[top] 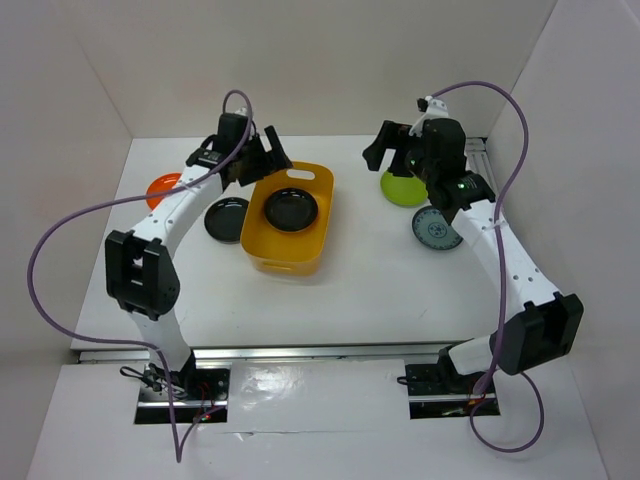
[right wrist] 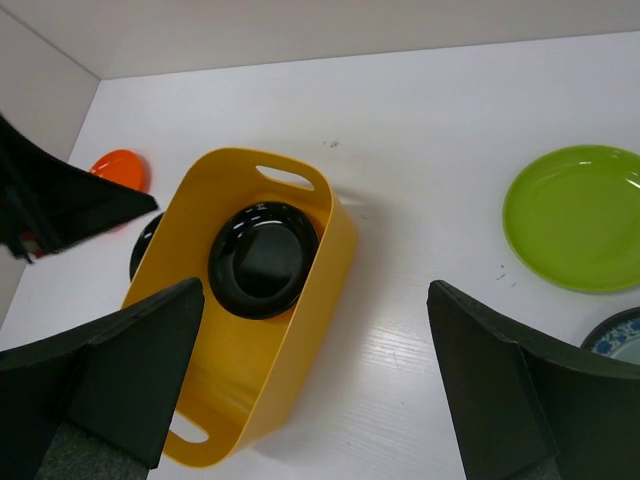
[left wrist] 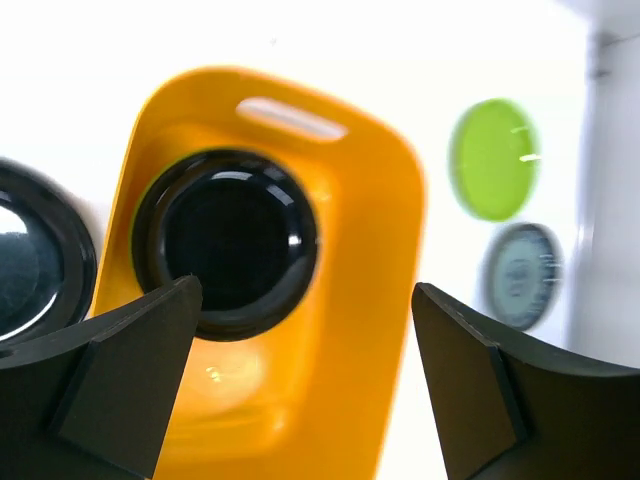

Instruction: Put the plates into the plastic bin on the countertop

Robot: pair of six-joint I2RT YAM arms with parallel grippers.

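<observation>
The yellow-orange plastic bin (top: pixel 300 255) stands mid-countertop (top: pixel 380 290) with one glossy black plate (top: pixel 291 209) lying inside it. A second black plate (top: pixel 227 219) lies on the countertop beside the bin's left wall, and an orange-red plate (top: pixel 163 188) lies farther left. A lime green plate (top: pixel 405 187) and a blue-patterned white plate (top: pixel 436 229) lie at the right. My left gripper (top: pixel 262 155) is open and empty, above the bin's far left rim. My right gripper (top: pixel 378 148) is open and empty, raised between the bin and the green plate. No other plates show.
White walls close in the countertop at the back and both sides. A metal rail (top: pixel 300 352) runs along the front edge. In the right wrist view, the left gripper (right wrist: pixel 60 205) shows dark beside the bin (right wrist: pixel 330 260). The bin's slot handle (left wrist: pixel 290 118) faces the back wall.
</observation>
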